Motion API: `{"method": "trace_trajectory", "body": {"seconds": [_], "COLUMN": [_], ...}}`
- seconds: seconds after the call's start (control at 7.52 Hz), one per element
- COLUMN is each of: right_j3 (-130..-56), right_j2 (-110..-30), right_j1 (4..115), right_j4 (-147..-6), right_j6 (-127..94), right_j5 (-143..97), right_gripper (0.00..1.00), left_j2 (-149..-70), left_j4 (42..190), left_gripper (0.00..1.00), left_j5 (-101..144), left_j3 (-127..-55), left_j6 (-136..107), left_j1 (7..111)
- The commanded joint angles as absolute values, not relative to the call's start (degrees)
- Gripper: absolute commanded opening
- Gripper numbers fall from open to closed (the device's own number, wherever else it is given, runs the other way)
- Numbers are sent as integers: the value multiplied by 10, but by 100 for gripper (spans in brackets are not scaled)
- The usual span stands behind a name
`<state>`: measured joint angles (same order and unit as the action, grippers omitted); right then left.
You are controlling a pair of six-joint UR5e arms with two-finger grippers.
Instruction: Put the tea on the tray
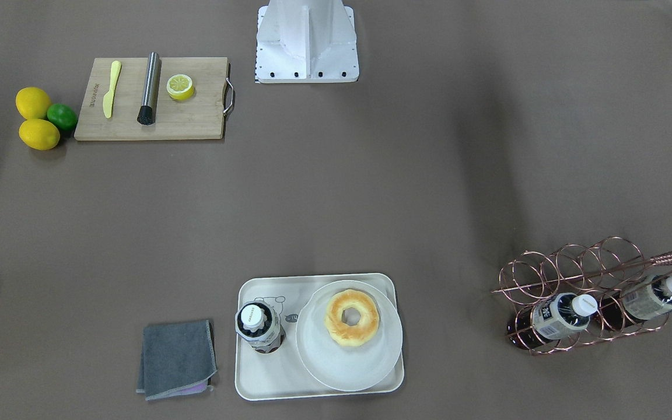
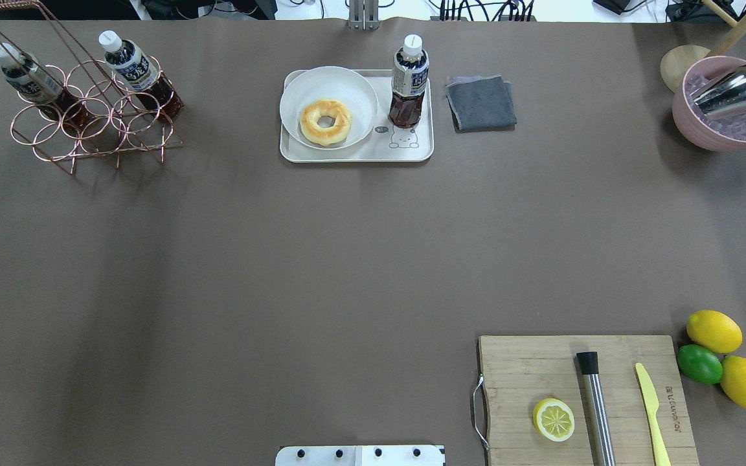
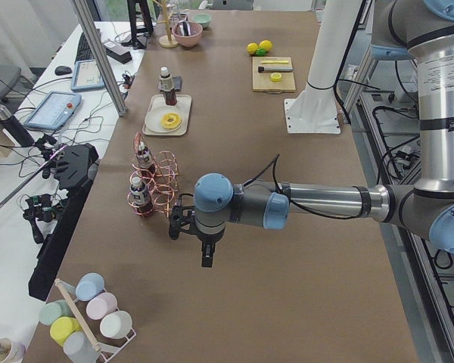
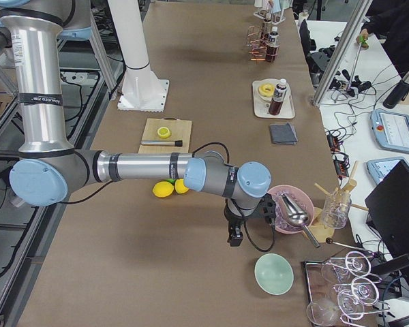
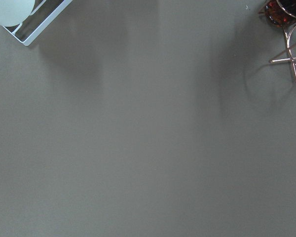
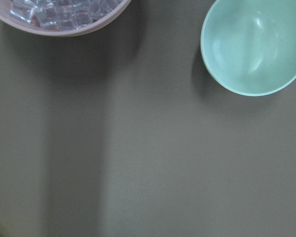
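One tea [image 2: 409,81] stands well apart from left pincer [image 3: 206,257].

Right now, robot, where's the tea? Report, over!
Left gripper by the bottle rack, right gripper by the ice bowl, open or shut unclear. Tea upright on the tray, beside the doughnut plate. Nothing blocking it.

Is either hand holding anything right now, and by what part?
Nothing is held. The left hand and right hand hang bare over the table; the tea stands free on the tray.
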<state>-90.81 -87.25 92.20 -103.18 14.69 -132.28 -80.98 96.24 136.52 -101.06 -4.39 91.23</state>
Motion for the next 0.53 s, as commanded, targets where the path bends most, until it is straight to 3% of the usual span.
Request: {"method": "trace_trajectory", "body": {"seconds": [0.0,0.4], "right_j3": [-909,-911], "right_j2": [-872,-869], "right_j1": [922,922], "right_j4": [-1032,-1032], "right_j6": [147,149], "right_j5": [-1323,-1322], "right_gripper": [100,100], "left_j2": [-812,-815], "left_j4": [962,962], "left_gripper": [98,98], "left_j5": [1361,1361], "left_j3": [-1011,-1009], "left_j6": [-44,-44], "left_j1": [913,912]}}
